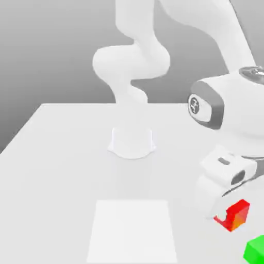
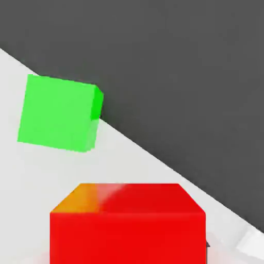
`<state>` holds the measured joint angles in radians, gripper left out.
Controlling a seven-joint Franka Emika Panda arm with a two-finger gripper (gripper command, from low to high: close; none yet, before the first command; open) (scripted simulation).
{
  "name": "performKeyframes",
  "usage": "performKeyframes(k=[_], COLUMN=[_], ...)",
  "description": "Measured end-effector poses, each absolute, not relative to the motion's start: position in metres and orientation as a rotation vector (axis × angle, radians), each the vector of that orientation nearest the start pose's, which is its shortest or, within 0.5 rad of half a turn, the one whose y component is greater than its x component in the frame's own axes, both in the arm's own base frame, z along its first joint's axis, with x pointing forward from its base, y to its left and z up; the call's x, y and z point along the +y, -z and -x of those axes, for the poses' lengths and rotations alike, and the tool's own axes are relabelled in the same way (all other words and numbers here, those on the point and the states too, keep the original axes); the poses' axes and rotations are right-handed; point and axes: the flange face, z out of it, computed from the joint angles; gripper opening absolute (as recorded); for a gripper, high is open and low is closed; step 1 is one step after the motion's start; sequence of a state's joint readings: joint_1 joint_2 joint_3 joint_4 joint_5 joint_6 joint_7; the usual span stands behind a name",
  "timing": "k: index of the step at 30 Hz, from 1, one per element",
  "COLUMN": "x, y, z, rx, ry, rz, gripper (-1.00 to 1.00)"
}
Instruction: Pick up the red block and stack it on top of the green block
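Red block (image 1: 234, 214) | clamped in claw (image 1: 225, 212) | raised beside green block (image 1: 254, 249)

The arm (image 1: 139, 62) bends low, its pincer (image 1: 227, 209) clamped on the red block (image 1: 234, 215)

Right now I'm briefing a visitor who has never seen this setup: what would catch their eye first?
The red block, bright against the white table, sits clamped in the gripper at the exterior view's right. Next, the green block at that view's lower right corner, near the table's edge, apart from the red one.
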<state>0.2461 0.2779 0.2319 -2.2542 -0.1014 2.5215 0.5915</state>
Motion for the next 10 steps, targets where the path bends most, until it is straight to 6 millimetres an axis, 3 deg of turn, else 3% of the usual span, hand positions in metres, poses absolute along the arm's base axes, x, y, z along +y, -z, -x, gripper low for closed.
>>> performKeyframes(k=[2, 5, 6, 10], x=[0.277, 0.288, 0.288, 0.288], y=[-0.242, -0.204, -0.191, -0.191], z=[-0.485, -0.487, -0.487, -0.487], rx=[-0.059, -0.104, -0.108, -0.108], ry=[-0.003, -0.002, -0.002, -0.002], rz=[3.139, 3.138, 3.139, 3.139], gripper=[-1.00, -1.00, 1.00, 1.00])
